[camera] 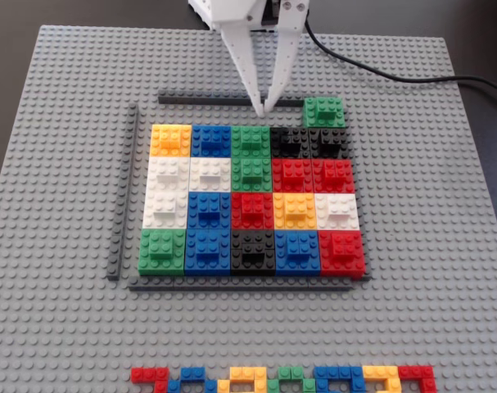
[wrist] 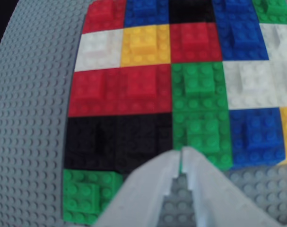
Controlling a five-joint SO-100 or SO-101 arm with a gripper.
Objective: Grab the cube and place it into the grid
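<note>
Fixed view shows the gripper (camera: 265, 108) with its fingertips pressed together on nothing, poised over the dark strip (camera: 207, 100) at the upper edge of the grid (camera: 252, 199). The cube (camera: 324, 110) sits just right of it in the upper centre-right, outside the patchwork, touching the black tiles (camera: 309, 141). With the jaws together, they would need to part before reaching the cube.

Large light grey studded plastic baseplate (camera: 60, 164): matt, bumpy all over. Multicoloured patchwork grid of square plastic bricks (camera: 252, 201): smooth faces, slight sheen on studs. Lone green studded plastic cube (camera: 324, 111): same moulded finish. White two-finger plastic gripper (camera: 264, 108): matt, stepped inner edges in wrist view
</note>
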